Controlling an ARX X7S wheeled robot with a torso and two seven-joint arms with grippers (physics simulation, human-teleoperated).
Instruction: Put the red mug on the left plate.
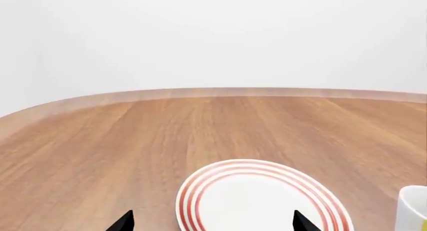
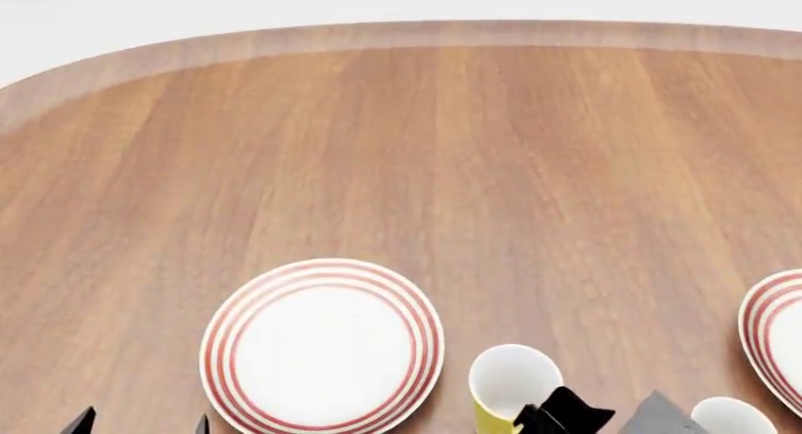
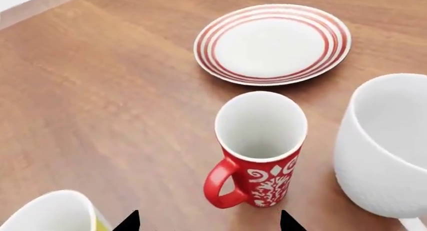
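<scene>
The red mug (image 3: 261,156), with a white scroll pattern and a white inside, stands upright on the table in the right wrist view, its handle towards the camera. My right gripper (image 3: 208,222) is open and empty, with the mug just ahead of its fingertips. In the head view the mug's rim shows just right of my right gripper (image 2: 564,417). The left plate (image 2: 322,345), white with red rings, lies flat and empty near the front. My left gripper (image 1: 213,223) is open and empty, its right tip by the left edge of the left plate (image 1: 200,191). It also shows in the head view (image 2: 141,422).
A yellow mug (image 2: 514,387) stands just right of the left plate and shows in the right wrist view (image 3: 53,213). A taller white mug (image 3: 387,146) stands close beside the red mug. An identical ringed plate (image 2: 777,335) lies at the right edge. The wooden table (image 2: 414,152) extends beyond.
</scene>
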